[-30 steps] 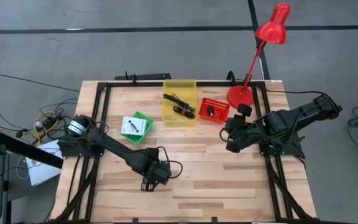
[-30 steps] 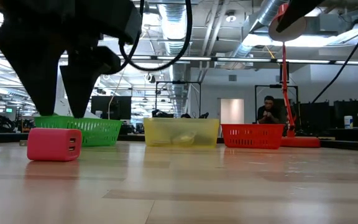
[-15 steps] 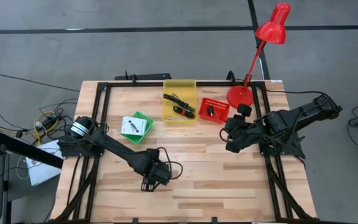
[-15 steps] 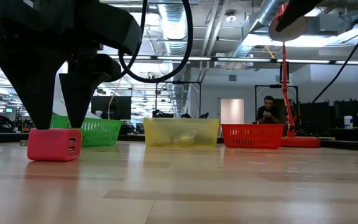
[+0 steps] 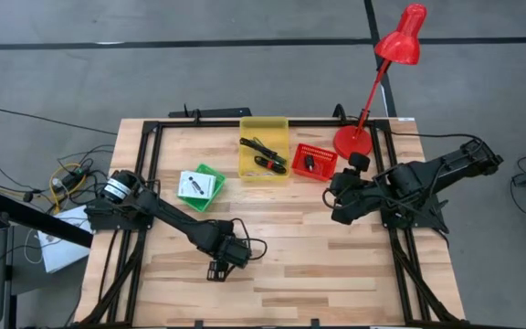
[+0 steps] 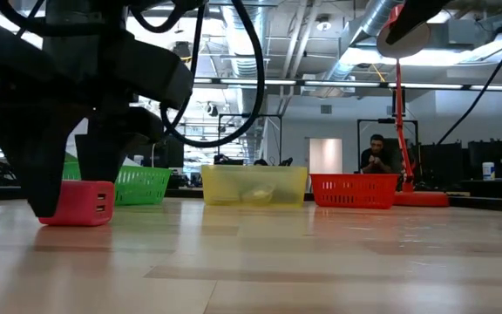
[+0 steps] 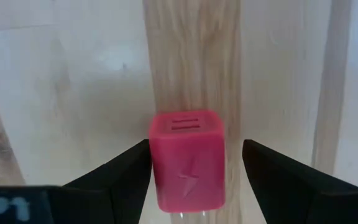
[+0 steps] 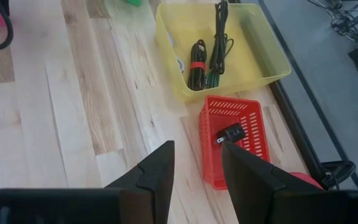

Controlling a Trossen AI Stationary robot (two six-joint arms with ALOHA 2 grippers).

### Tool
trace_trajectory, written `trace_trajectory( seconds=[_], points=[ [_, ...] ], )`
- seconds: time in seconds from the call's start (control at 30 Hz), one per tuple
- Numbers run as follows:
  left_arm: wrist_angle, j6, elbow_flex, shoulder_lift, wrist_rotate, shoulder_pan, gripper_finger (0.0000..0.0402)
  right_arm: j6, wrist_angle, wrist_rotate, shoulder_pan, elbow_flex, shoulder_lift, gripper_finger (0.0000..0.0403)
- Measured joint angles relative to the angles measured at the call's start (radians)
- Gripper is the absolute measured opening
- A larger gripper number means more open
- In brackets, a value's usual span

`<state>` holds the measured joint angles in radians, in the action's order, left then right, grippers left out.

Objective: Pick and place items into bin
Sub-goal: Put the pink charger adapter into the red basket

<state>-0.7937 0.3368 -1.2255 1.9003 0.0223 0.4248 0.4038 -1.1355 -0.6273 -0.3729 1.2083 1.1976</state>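
From overhead we looked straight down on the whole surface (image 5: pixel 318 247), both arms and the floor around it. Our low camera sat at surface height, facing level across it into the room, with the pink cube (image 6: pixel 77 202) close in front. The left wrist camera looked down past its own tool (image 7: pixel 194 180) at that same cube — very near. The right wrist camera looked from higher up across the surface toward the yellow bin (image 8: pixel 222 46) and red bin (image 8: pixel 235 140) — bins we also saw from overhead and low.

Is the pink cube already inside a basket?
No, the pink cube sits on the bare table, between the open fingers of the left gripper.
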Motion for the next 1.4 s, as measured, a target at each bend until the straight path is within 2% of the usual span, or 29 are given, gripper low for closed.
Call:
trace_trajectory(
  seconds=[0.43,0.57,0.77,1.03,1.2,1.4],
  points=[
    [0.000,-0.020,0.000,0.000,0.018,-0.015,0.0239,-0.001,0.015,-0.001,0.000,0.000,0.000,0.0129],
    [0.000,-0.024,0.000,0.000,0.019,-0.015,0.0213,-0.001,0.015,-0.001,0.000,0.000,0.000,0.0129],
    [0.000,-0.034,0.000,-0.001,0.037,-0.020,0.0141,-0.002,0.015,-0.001,0.000,0.000,0.000,0.0129],
    [-0.007,-0.060,-0.025,-0.001,0.050,-0.026,0.0136,-0.003,0.015,-0.001,0.000,0.000,0.000,0.0129],
    [-0.056,-0.113,-0.087,-0.001,0.000,-0.036,0.0140,-0.014,0.015,-0.001,0.000,0.000,0.000,0.0129],
    [-0.150,-0.212,-0.187,-0.001,-0.128,-0.091,0.0138,-0.021,0.010,-0.001,0.000,0.000,0.000,0.0129]
  ],
)
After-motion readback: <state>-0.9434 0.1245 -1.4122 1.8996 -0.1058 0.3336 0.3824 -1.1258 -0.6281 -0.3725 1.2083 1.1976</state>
